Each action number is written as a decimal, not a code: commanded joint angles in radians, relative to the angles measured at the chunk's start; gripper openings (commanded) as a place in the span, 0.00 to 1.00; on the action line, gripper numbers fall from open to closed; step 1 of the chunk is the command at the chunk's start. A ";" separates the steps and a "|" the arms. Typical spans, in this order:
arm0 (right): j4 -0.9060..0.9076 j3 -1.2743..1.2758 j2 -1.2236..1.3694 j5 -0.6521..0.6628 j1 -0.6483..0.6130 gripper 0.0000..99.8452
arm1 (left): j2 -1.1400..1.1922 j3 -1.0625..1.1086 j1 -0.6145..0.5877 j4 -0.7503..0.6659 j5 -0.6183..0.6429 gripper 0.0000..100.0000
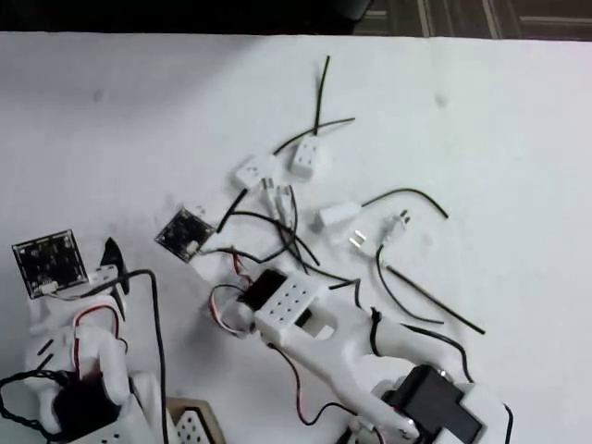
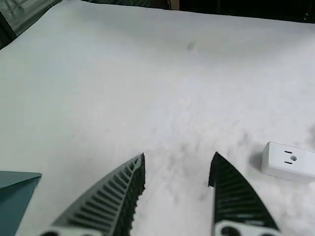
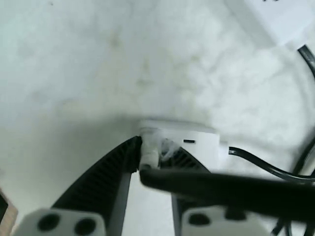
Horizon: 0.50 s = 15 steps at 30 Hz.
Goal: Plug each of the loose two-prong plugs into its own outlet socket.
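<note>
Four white outlet sockets lie mid-table: one (image 1: 254, 171) mostly hidden behind my right gripper, one (image 1: 307, 155) with a black cord, and two more. My right gripper (image 1: 262, 202) is shut on a white two-prong plug (image 1: 271, 196) just short of the first socket. Up close, the gripper (image 3: 153, 153) pinches that plug (image 3: 149, 147), whose black cord (image 3: 221, 189) crosses the fingers, and the socket (image 3: 197, 142) lies right behind it. A second plug (image 1: 393, 227) lies loose to the right, prongs out. My left gripper (image 1: 113, 264) (image 2: 179, 162) stands open over bare table, with a socket (image 2: 290, 160) off to one side.
Black cords (image 1: 277, 236) tangle between the sockets and the right arm (image 1: 351, 347). A wooden piece (image 1: 190, 421) sits at the front edge between the arms. The table's far edge (image 1: 277, 35) meets a dark floor. A teal corner (image 2: 15, 189) shows beside the left gripper.
</note>
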 commanded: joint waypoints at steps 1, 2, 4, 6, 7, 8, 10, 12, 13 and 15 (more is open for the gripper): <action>0.033 0.006 -0.077 0.012 0.018 0.08 | -0.005 -0.005 -0.002 0.002 0.011 0.22; 0.053 0.006 -0.107 0.012 0.018 0.09 | -0.005 -0.005 -0.002 0.002 0.011 0.22; 0.091 0.006 -0.170 0.012 0.018 0.12 | -0.005 -0.005 -0.002 0.002 0.011 0.22; 0.131 0.006 -0.242 0.014 0.018 0.14 | -0.005 -0.005 -0.002 0.002 0.011 0.22; 0.150 0.006 -0.278 0.014 0.018 0.16 | -0.005 -0.005 -0.002 0.002 0.011 0.22; 0.168 0.006 -0.312 0.014 0.018 0.17 | -0.005 -0.005 -0.002 0.002 0.011 0.22; 0.205 0.006 -0.367 0.025 0.018 0.20 | -0.005 -0.005 -0.002 0.002 0.011 0.22; 0.231 0.014 -0.400 0.075 0.018 0.23 | -0.005 0.008 -0.002 -0.002 0.011 0.22; 0.240 0.014 -0.401 0.092 0.018 0.24 | -0.005 0.014 -0.001 -0.006 0.011 0.22; 0.242 0.015 -0.378 0.097 0.018 0.27 | -0.005 0.015 -0.001 -0.006 0.011 0.22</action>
